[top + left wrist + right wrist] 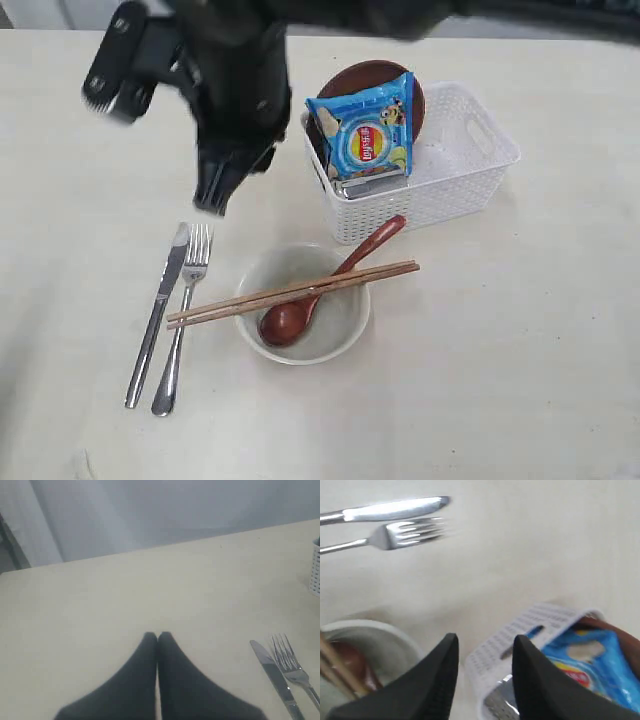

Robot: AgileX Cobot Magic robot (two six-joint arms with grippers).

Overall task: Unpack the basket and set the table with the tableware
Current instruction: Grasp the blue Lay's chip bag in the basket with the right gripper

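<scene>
- Basket (pixel 440 200) sits on the table just beside the bowl (pixel 345 335), plate (pixel 350 80) propped behind the chip bag (pixel 365 135); unpacking unfinished, I'd say;
- chopsticks (pixel 300 290) bridge the bowl so they can't roll;
- right gripper (pixel 485 640) gapes, empty, near the basket; left gripper (pixel 158 636) pinched together, empty.

Dark, blurred right arm (pixel 240 90) comes in from right over table (pixel 560 330) edge at top of exterior view, crosses middle, wrist bent downward. The right gripper (pixel 213 198) is raised off table's left half, tips aimed down. In wrist view, right gripper (pixel 485 640) jaws stand apart, black tapered fingers (pixel 440 680), nothing between them. The left gripper (pixel 158 636) has fingers pressed together tip to tip, nothing pinched, tilted down over table. Left arm out of exterior view.
</scene>
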